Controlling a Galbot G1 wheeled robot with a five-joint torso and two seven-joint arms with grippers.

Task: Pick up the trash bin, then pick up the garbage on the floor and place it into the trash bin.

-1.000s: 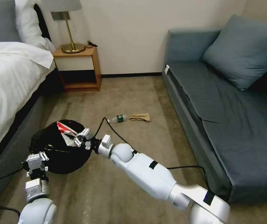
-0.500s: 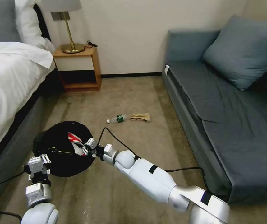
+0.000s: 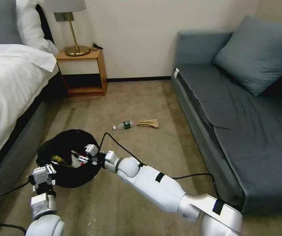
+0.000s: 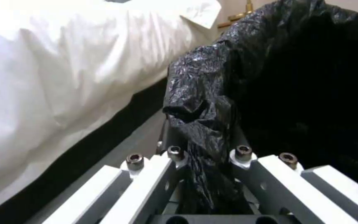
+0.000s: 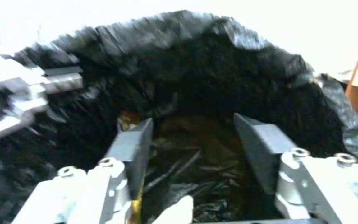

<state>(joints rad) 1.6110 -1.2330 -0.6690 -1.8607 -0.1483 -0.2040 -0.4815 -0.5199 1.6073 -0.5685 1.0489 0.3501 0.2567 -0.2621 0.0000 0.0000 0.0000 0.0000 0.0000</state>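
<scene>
Left pincer [image 4: 206, 174] clamped on trash bin [image 4: 212, 102] rim

Floor: beige carpet [image 3: 141, 98] lying throughout.
Sofa [image 3: 246, 131]: sitting at 3 o'clock.
Bed [image 3: 6, 85]: standing at 9 o'clock.
Nightstand [image 3: 81, 70]: carrying a brass lamp [image 3: 72, 29], 11 o'clock.

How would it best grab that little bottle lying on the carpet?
Probably across the middle of the clear plastic bottle, from straight above. It lies flat on its side with bare carpet around it, and the brown paper scrap sits beyond its base.
</scene>
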